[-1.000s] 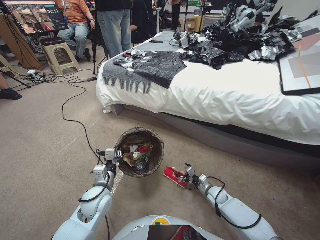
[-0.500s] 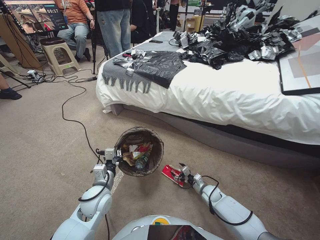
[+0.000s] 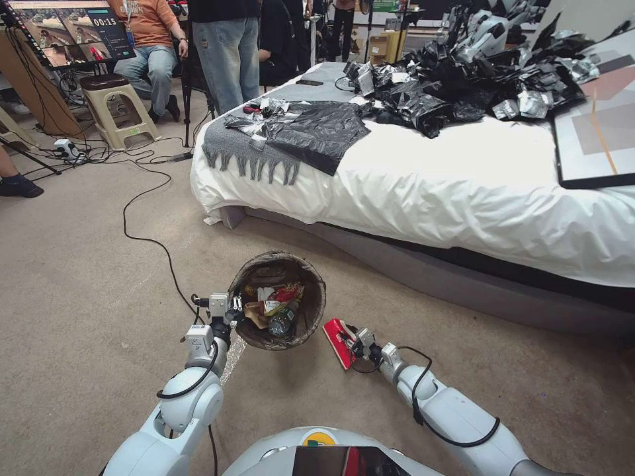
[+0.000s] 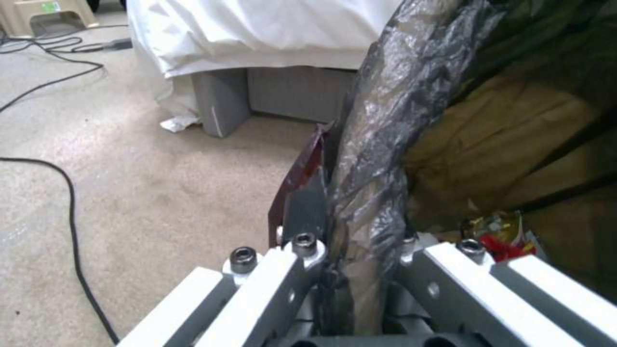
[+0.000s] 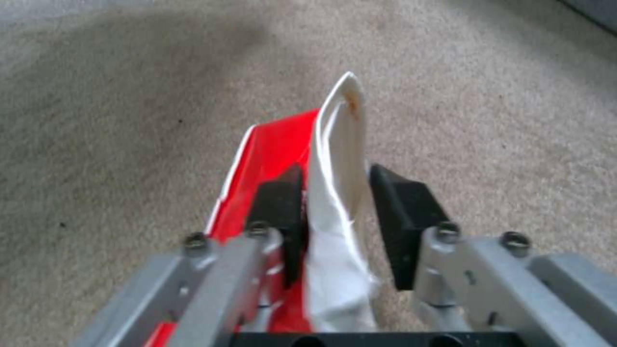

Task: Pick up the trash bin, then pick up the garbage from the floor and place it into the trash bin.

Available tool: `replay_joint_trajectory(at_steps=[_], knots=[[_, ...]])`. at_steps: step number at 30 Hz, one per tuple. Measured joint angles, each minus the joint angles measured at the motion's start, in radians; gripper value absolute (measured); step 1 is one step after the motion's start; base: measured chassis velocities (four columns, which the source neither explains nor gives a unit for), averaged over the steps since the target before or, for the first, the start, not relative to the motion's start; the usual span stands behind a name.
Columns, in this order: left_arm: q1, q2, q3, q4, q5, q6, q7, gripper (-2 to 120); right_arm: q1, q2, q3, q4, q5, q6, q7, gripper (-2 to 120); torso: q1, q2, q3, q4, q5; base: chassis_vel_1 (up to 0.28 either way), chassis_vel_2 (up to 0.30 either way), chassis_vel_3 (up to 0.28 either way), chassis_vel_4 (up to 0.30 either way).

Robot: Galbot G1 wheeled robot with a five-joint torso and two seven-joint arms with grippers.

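a: where's the trash bin (image 3: 278, 301) right now?

b: held up off the carpet by the left gripper, just in front of the robot, tilted so its mouth faces the head camera. the dark liner is folded over the rim, and inside lie a brown crumpled paper bag (image 3: 254, 316), a clear bottle (image 3: 282, 322) and some red and yellow wrappers.

a: and the left gripper (image 3: 233, 311)?

b: it sits at the near-left rim of the bin. in the left wrist view its fingers (image 4: 302, 212) are clamped on the liner-covered rim, one outside the wall and one inside.

a: the right gripper (image 3: 356, 342)?

b: low by the floor, just right of the bin. its black pads (image 5: 279, 207) are still part open, closing around the crushed red-and-white paper cup (image 3: 339, 334). in the right wrist view the cup's white flattened edge stands up between the pads, with the red side to one side. whether the cup is touching the carpet, i cannot tell.

a: anything behind?

b: a bed (image 3: 463, 192) with a white sheet, a heap of black plastic bags (image 3: 463, 79) on top, and a black cable (image 3: 142, 231) trailing across the carpet.
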Motion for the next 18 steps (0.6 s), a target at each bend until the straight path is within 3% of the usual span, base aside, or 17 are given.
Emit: replay_joint_trajectory(at_steps=[6, 18], knots=[[0.0, 0.001, -0.001, -0.003, -0.001, 0.001, 0.0, 3, 0.0, -0.006, 0.003, 0.009, 0.006, -0.003, 0.008, 0, 0.0, 0.0, 0.0, 0.0, 0.0, 0.0, 0.0, 0.0, 0.0], [-0.005, 0.004, 0.003, -0.005, -0.004, 0.003, -0.002, 3, -0.019, -0.042, 0.057, 0.102, 0.012, -0.021, 0.062, 0, 0.0, 0.0, 0.0, 0.0, 0.0001, 0.0, 0.0, 0.0, 0.0]])
